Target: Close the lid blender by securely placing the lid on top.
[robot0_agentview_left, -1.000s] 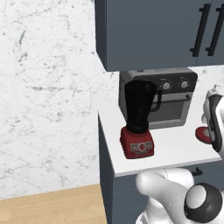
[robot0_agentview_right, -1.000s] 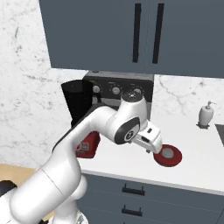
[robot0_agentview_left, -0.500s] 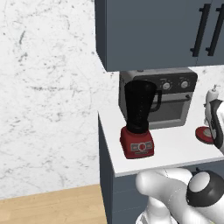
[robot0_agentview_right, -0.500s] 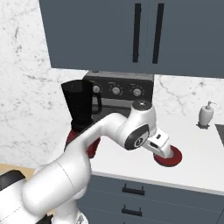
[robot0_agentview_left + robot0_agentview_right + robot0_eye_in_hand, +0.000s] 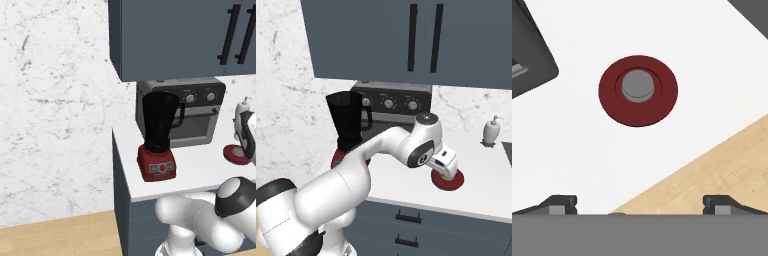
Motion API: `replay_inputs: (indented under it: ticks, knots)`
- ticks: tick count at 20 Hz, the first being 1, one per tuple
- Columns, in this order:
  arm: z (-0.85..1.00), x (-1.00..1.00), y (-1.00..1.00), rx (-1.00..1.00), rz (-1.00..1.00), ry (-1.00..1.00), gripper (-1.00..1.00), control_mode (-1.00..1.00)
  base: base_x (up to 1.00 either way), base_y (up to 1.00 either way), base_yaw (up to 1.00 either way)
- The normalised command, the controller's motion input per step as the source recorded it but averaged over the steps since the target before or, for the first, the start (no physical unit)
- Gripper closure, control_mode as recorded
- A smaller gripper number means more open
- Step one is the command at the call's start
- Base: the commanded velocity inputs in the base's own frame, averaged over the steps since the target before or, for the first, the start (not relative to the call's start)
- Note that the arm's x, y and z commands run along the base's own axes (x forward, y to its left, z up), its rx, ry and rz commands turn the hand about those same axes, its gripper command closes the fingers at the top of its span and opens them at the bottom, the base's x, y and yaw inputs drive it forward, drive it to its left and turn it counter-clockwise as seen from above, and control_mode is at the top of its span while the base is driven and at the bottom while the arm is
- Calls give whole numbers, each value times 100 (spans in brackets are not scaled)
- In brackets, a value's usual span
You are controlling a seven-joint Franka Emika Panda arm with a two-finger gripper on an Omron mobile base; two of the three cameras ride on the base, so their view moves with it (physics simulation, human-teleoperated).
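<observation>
- Lid (image 5: pixel 638 90) sits flat on the white counter (image 5: pixel 572 150) in the upper middle of the hand view, red ring around a pale grey centre cap; bare counter lies all round it, nothing touching it
- Gripper (image 5: pixel 639 205) hangs above the lid with both dark finger tips (image 5: pixel 559 204) far apart at the bottom corners of the hand view; the jaws stand wide open and hold nothing; the lid lies between them and further up the frame
- Blender (image 5: pixel 159 135) stands at centre of the left base view, dark tapered jar on its red square base, jar mouth uncovered; in the right base view the blender (image 5: pixel 349 125) is at middle left, its base partly hidden by the white arm (image 5: pixel 381 150)
- Toaster oven (image 5: pixel 192 112) stands just behind and to the right of the blender in the left base view, close to the jar's side handle; a dark corner of it shows at the upper left of the hand view
- Lid (image 5: pixel 448 180) in the right base view lies right of centre, partly covered by the hand; in the left base view the lid (image 5: pixel 234 154) is at the right edge, well apart from the blender
- Soap dispenser (image 5: pixel 491 131) stands at the right of the right base view, beyond the lid and apart from it
- Dark cabinets (image 5: pixel 381 40) hang above the counter; the wooden floor (image 5: pixel 722 165) shows past the counter edge at the lower right of the hand view
</observation>
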Motion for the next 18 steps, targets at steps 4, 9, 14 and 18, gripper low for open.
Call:
replay_inputs:
  ticks: [4,9,14,18]
  knots:
    - [-5,19,-6,1,0,0,-100,-100,0,0,0]
    - [-16,18,0,0,0,0,-100,-100,0,0,0]
    - [-23,21,0,0,0,1,-100,-100,0,0,0]
    - [-23,19,-3,0,0,2,-100,-100,0,0,0]
